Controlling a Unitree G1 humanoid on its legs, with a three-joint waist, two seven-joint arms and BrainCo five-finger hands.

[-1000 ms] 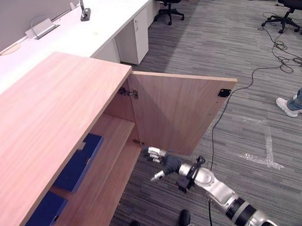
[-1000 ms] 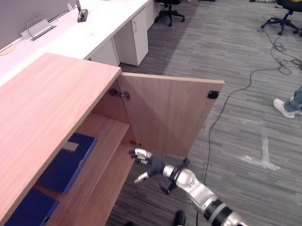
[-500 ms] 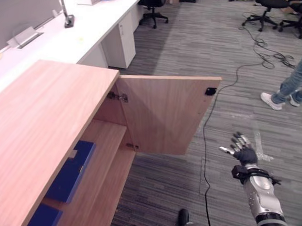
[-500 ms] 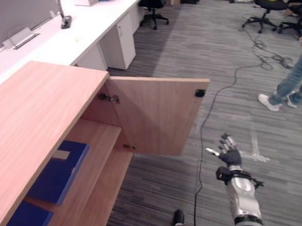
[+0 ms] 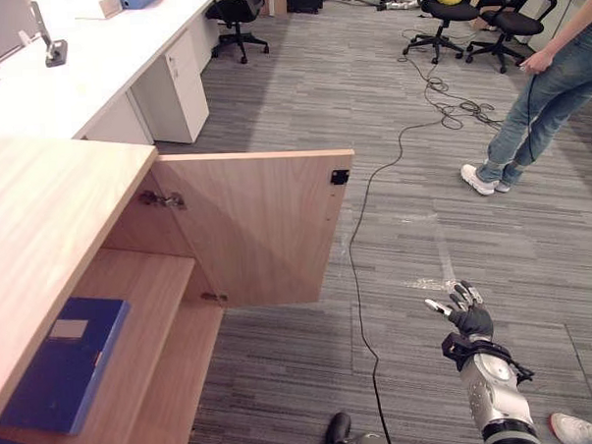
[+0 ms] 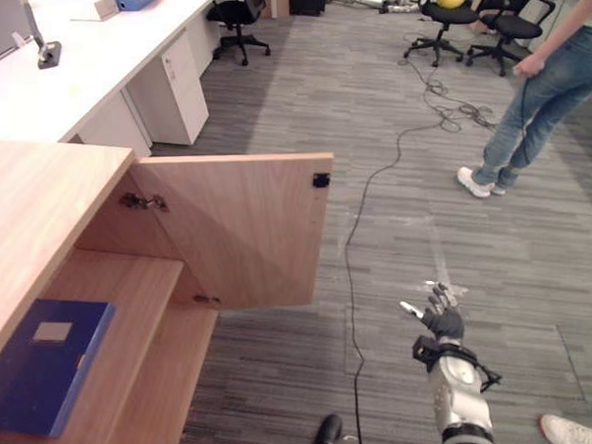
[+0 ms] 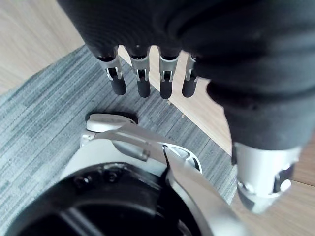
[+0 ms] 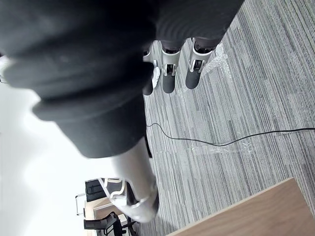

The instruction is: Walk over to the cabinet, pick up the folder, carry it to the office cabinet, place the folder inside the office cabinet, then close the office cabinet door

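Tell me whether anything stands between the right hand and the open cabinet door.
Nothing visible does. The right hand, fingers open, is out over the carpet, apart from the cabinet door, which stands wide open. The blue folder already lies on the shelf inside.

light: bright, even | shadows: soft | glare: white desk [image 5: 73, 74]

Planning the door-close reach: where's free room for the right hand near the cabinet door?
Free: the carpet between the door edge and the right hand; the shelf between the folder and the hinges. Crowded: a person stands past the hand, far right.
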